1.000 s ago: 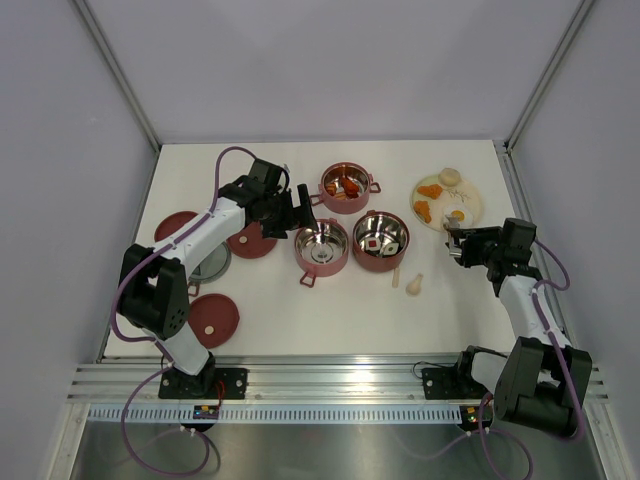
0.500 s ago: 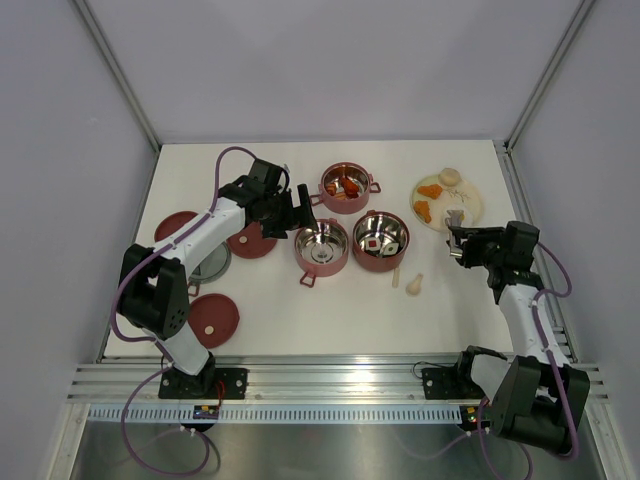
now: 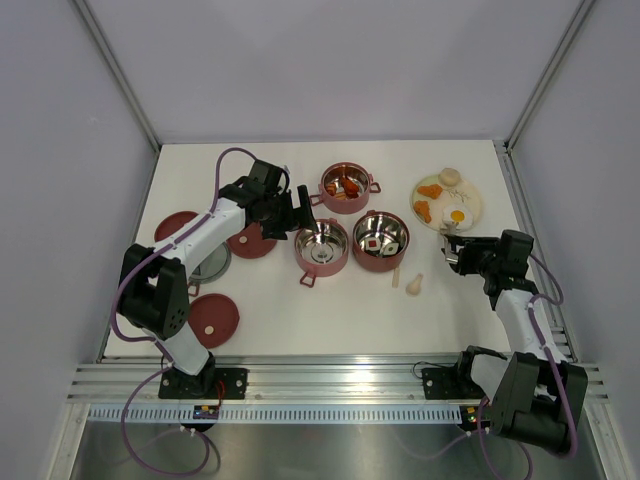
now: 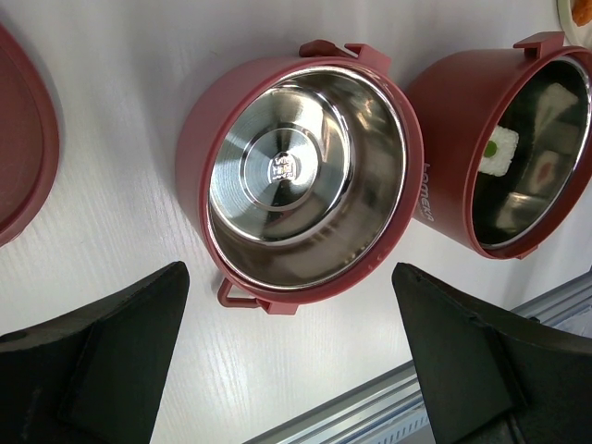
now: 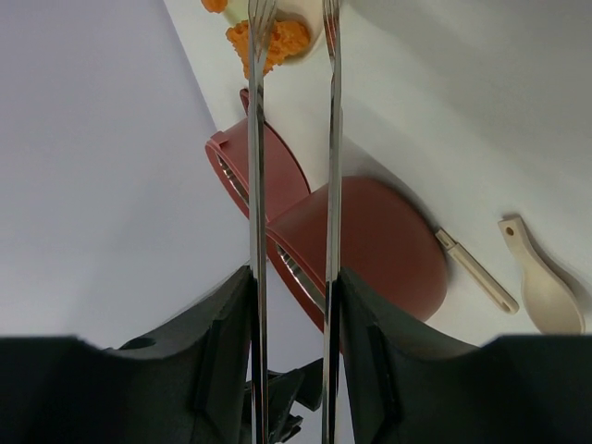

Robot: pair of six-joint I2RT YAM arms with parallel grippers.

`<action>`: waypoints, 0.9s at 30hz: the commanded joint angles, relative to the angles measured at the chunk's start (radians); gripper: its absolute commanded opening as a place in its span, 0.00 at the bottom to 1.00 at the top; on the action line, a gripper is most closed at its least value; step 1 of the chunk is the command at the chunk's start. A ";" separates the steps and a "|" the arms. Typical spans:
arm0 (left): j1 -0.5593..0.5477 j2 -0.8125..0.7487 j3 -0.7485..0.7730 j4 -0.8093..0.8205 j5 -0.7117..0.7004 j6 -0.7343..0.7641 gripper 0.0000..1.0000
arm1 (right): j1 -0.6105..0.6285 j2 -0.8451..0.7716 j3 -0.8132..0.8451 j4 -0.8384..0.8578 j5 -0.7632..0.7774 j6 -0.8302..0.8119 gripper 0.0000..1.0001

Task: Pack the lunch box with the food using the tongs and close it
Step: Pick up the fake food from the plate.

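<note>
Your right gripper has its jaws clamped on the tongs, tips beside the orange food on the plate; square up before squeezing. Left jaws gape above the empty bowl

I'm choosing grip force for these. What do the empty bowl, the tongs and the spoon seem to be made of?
Empty bowl: mirror-polished steel inside, judging by reflections and a stamped base; the matte dark-red shell looks like plastic or painted metal.
Tongs: thin bright metal with specular streaks, probably stainless steel.
Spoon: matte beige, likely plastic, possibly wood.
</note>
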 commanded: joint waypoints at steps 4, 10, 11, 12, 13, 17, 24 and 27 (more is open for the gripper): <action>-0.007 -0.034 0.000 0.022 0.006 0.019 0.96 | -0.004 0.030 -0.005 0.095 -0.011 0.048 0.47; -0.007 -0.031 0.000 0.019 0.003 0.023 0.96 | -0.004 0.044 -0.018 0.136 0.009 0.063 0.47; -0.006 -0.030 0.002 0.019 0.003 0.023 0.96 | -0.004 0.045 -0.019 0.138 0.007 0.068 0.47; -0.006 -0.028 0.003 0.019 0.003 0.022 0.96 | -0.004 0.049 -0.022 0.141 0.009 0.071 0.47; -0.006 -0.025 0.003 0.019 0.005 0.023 0.96 | -0.004 0.050 -0.031 0.155 0.009 0.075 0.47; -0.008 -0.022 0.005 0.021 0.006 0.023 0.96 | -0.004 0.047 -0.053 0.182 0.024 0.083 0.46; -0.008 -0.022 0.003 0.018 0.003 0.027 0.96 | -0.004 0.052 -0.125 0.284 0.056 0.107 0.47; -0.006 -0.019 0.003 0.018 0.002 0.025 0.96 | -0.004 0.045 -0.160 0.330 0.073 0.103 0.47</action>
